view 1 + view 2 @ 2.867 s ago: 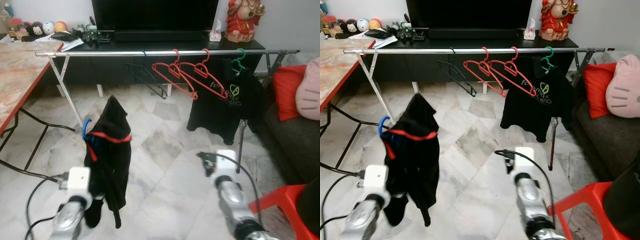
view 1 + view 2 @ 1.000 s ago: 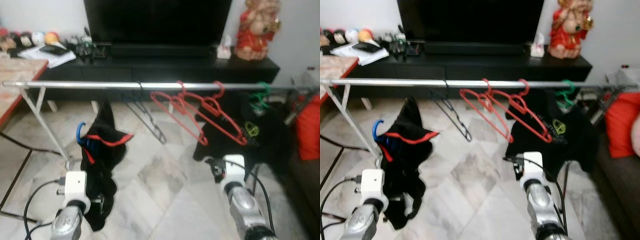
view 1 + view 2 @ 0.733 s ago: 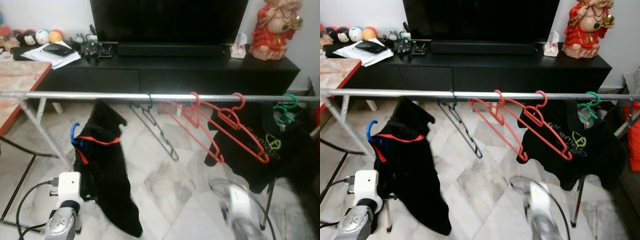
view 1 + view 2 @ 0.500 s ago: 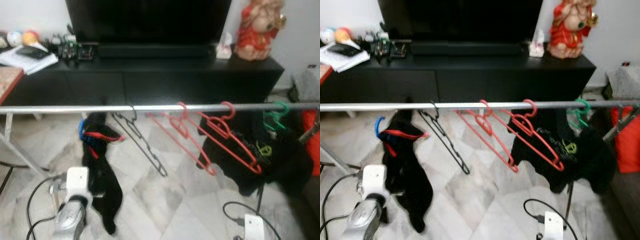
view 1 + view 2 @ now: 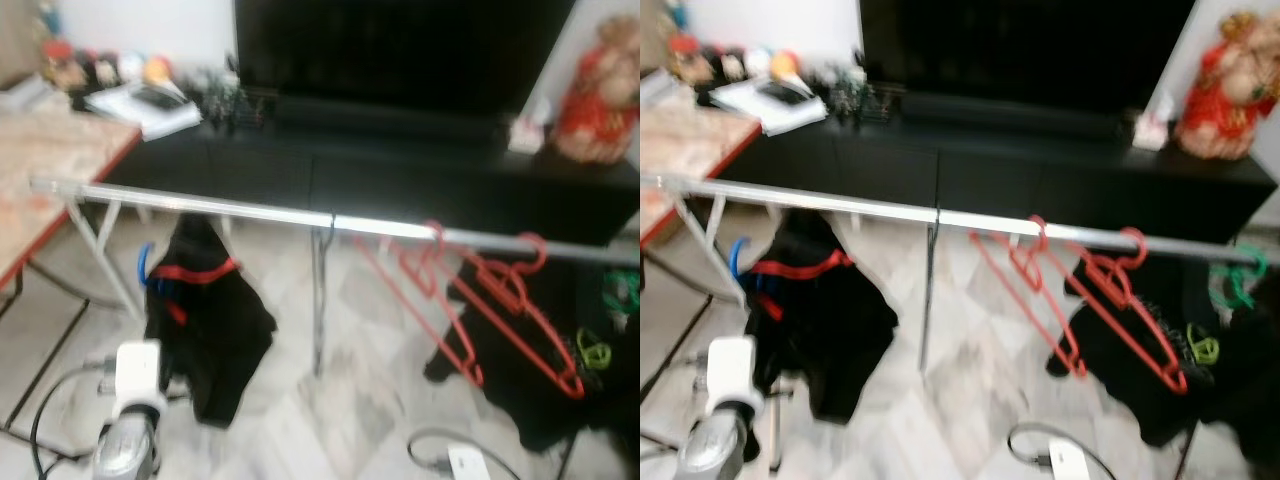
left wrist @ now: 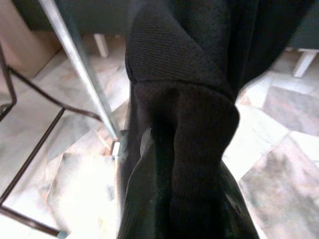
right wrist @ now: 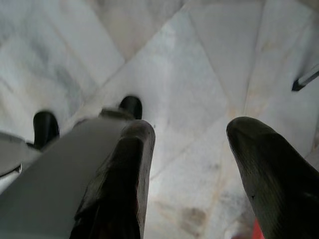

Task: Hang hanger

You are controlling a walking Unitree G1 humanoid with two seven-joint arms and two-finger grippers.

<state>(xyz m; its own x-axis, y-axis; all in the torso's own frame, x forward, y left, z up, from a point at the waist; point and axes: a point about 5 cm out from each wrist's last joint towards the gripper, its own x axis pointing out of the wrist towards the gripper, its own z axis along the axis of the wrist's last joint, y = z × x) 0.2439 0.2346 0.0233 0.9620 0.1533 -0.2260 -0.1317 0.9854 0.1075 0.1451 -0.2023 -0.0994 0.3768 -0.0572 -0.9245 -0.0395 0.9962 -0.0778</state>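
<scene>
I am standing in a home living room: a big black television (image 5: 400, 50) is sitting on a long low black cabinet (image 5: 400, 160), over pale marble floor tiles (image 5: 350, 400).

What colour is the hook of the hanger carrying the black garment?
Blue hook, clearest in the right eye view.

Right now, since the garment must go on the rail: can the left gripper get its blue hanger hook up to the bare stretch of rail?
Probably yes: the blue hanger hook hangs just under the rail, with bare rail above it.
</scene>
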